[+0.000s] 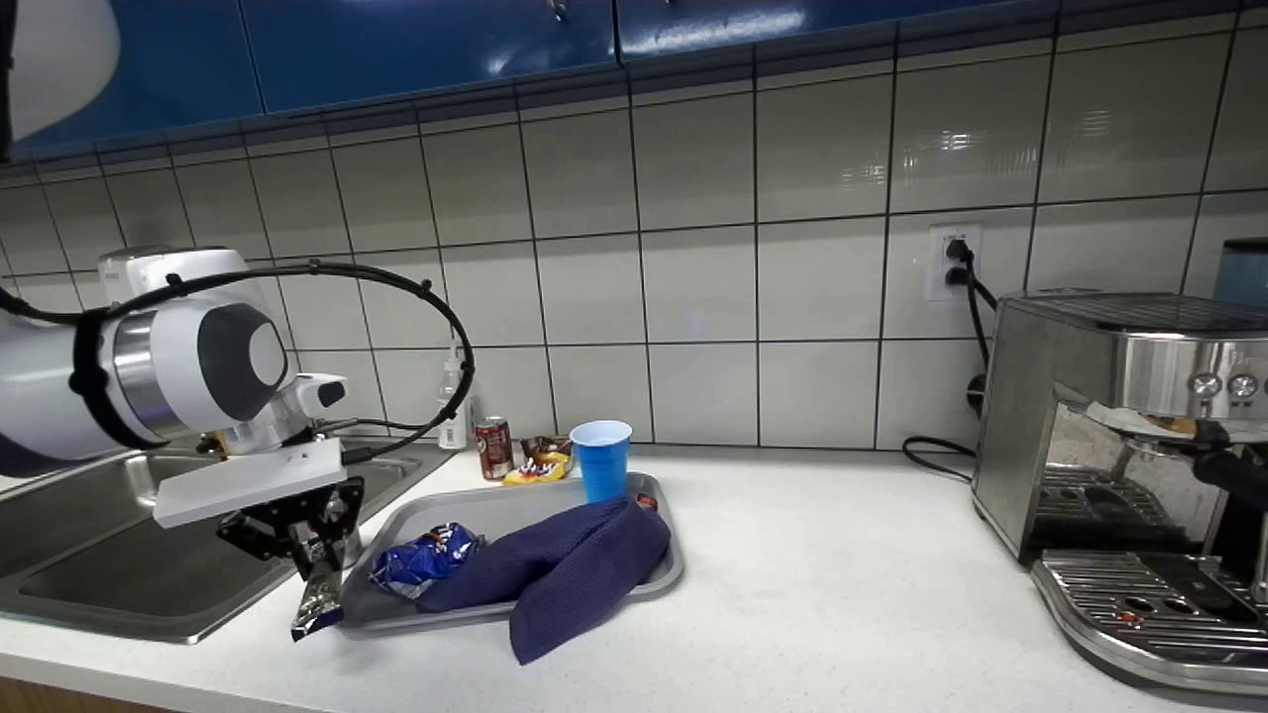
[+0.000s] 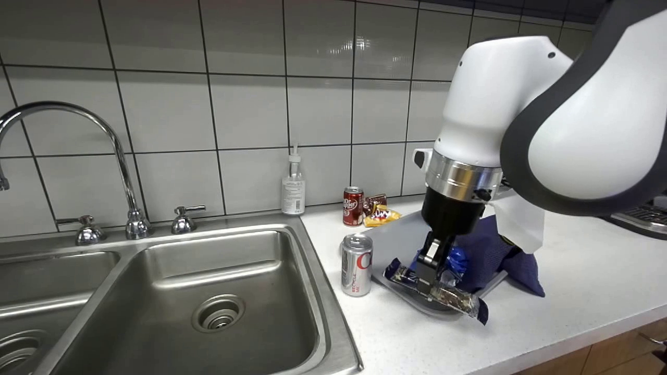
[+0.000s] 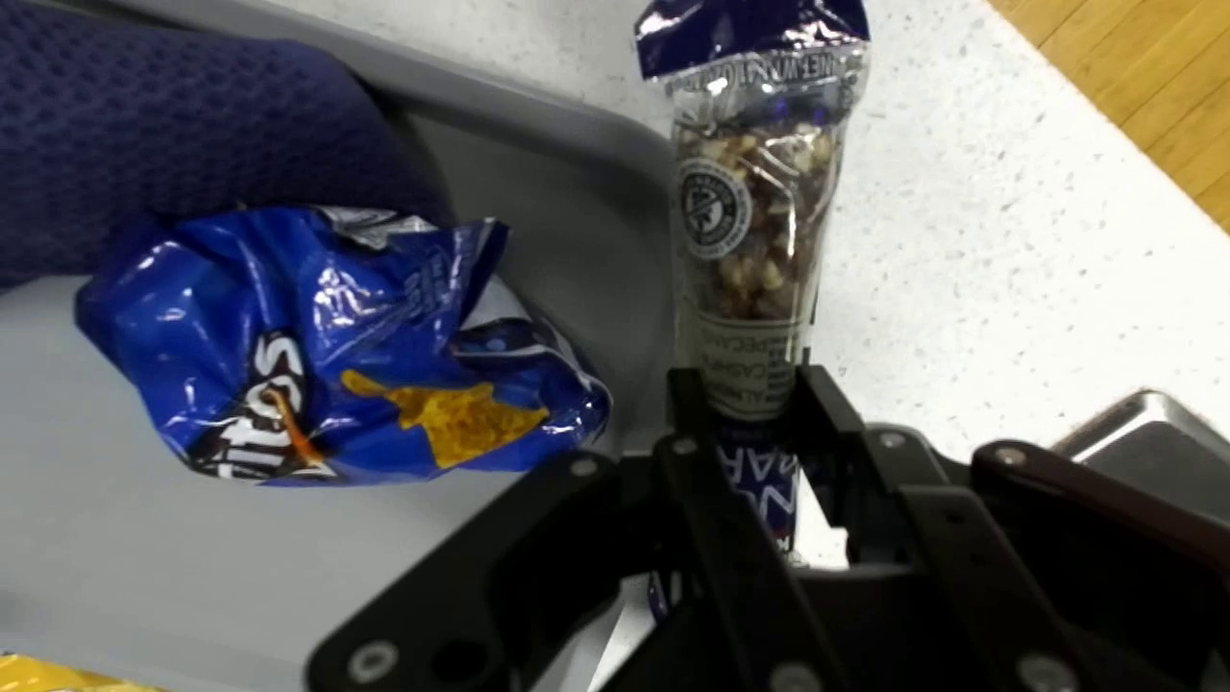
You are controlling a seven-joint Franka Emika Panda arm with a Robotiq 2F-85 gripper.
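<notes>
Slippage is our first worry. Our black two-finger gripper [image 3: 754, 399] is clenched around the middle of a long nut snack bar [image 3: 750, 231] in a clear-and-navy plastic wrapper, and such glossy film may let the bar twist or slide in the grip. We see it at the front corner of a rectangular grey plastic tray [image 1: 456, 510], along the short edge; whether it touches the rim we cannot tell. Let go there, it could land across that rim or drop onto the speckled white counter [image 1: 842, 555]. Its back end points toward a silver cylindrical metal can [image 2: 357, 265] standing just beside the tray, so a careless turn might topple that. A navy waffle-textured cloth [image 1: 594, 584] droops over the tray's front edge, and snagging it could drag the tray along.

Among containers, the tray carries that cloth, a crumpled glossy blue foil chip bag [image 3: 356, 384] with its contents hidden and, near the back edge, a tapered blue plastic cup [image 1: 601, 465] whose bottom we cannot see. Past the can, a stainless-steel double-basin sink [image 2: 319, 281] is set into the counter
</notes>
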